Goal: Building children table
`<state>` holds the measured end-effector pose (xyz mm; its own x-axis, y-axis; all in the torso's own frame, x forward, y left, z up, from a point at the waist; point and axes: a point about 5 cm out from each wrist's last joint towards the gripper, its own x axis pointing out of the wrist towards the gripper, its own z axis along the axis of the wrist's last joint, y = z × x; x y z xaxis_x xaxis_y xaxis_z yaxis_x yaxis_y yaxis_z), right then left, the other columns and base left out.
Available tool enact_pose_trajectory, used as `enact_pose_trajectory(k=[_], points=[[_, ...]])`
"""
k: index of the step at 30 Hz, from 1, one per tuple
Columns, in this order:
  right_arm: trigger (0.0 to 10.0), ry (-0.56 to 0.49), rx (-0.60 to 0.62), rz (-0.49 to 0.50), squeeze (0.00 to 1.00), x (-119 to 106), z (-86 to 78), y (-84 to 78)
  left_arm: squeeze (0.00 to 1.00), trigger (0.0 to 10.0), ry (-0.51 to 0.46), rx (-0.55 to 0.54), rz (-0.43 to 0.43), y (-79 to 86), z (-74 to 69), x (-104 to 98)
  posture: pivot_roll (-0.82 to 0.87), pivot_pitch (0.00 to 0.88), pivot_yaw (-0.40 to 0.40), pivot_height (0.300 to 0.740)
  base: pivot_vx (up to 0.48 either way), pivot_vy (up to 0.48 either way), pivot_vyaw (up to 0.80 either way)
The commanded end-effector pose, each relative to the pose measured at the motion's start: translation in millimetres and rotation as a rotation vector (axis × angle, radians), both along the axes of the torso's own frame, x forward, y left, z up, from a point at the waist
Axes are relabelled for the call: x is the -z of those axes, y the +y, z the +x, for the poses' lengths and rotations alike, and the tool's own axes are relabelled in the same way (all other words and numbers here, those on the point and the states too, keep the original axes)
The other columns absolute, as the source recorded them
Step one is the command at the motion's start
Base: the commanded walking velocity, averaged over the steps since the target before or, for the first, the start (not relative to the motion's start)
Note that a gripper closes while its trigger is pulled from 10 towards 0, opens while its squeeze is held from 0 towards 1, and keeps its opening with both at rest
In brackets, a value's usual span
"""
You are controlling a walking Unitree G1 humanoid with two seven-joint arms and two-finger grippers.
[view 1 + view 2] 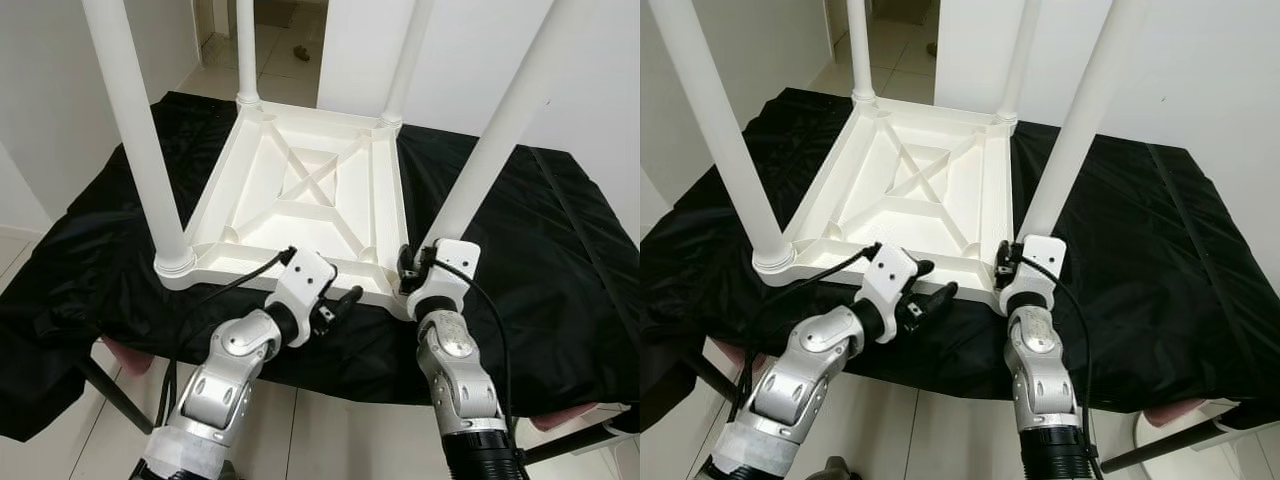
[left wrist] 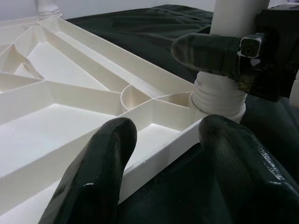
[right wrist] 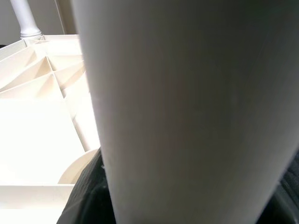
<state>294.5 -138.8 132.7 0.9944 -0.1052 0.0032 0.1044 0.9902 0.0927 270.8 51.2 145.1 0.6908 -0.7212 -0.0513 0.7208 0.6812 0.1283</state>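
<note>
Steadying: left claw [image 1: 340,302] sits at the near rim of the upturned tabletop [image 1: 300,185], its fingers spread and straddling that rim, one finger [image 2: 96,177] over the ribbed inside, the other outside above the cloth.
Gripping: right claw [image 1: 412,268] is at the base of the near right leg [image 1: 500,130], just above the threaded collar; the right wrist view looks straight onto the white tube, with dark finger edges at both sides, so it reads as pinching the leg.
Step in hand: most likely seating or tightening the near right leg in its corner socket.
Doing it well: keep the leg upright over the socket while turning, so the thread does not cross; let the left claw close on the rim to stop the top sliding on the slippery cloth; hold low on the leg, near the collar, where it wobbles least.
Where the table is: lying upside down on a counter [image 1: 560,260] covered in black cloth, near edge toward the robot.
How it looks: white plastic, square, underside braced by diagonal ribs meeting in a cross; four round legs stand up from the corners.
Near left leg: [image 1: 135,130] set in its ringed collar.
Far legs: two [image 1: 246,50] at the back corners, both upright.
Beyond: pale tiled floor [image 1: 270,60] through a doorway.
</note>
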Motion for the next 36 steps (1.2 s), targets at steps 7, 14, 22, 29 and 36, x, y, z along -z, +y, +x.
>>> enact_pose_trajectory(k=[7,14,22,29,36], points=[[10.0,-0.008,-0.032,0.009,1.0,0.7,-2.9,-6.4,0.0,10.0,-0.021,-0.088,-0.003,2.5,0.0,0.6,0.03,0.0,-0.078,0.74,0.0,0.0,0.0],[10.0,-0.088,-0.247,-0.027,0.0,-17.0,0.0,-20.1,0.0,10.0,-0.045,-0.089,0.007,4.0,-0.4,-1.2,0.03,0.0,-0.074,0.74,0.0,0.0,0.0],[10.0,-0.104,-0.56,-0.094,0.0,-24.9,-4.1,-28.9,0.0,10.0,-0.038,-0.022,-0.006,1.4,-4.6,-4.1,0.02,0.0,-0.061,0.74,0.0,0.0,0.0],[10.0,-0.034,-0.802,-0.188,0.0,-11.0,-3.8,-39.3,0.0,10.0,0.003,0.124,-0.038,-4.0,-20.1,-5.0,0.03,0.0,-0.053,0.74,0.0,0.0,0.0],[10.0,0.003,-0.847,-0.222,0.0,-2.0,6.3,-45.3,0.0,10.0,0.042,0.203,-0.037,-5.4,-30.4,-3.1,0.04,0.0,-0.047,0.74,0.0,0.0,0.0]])
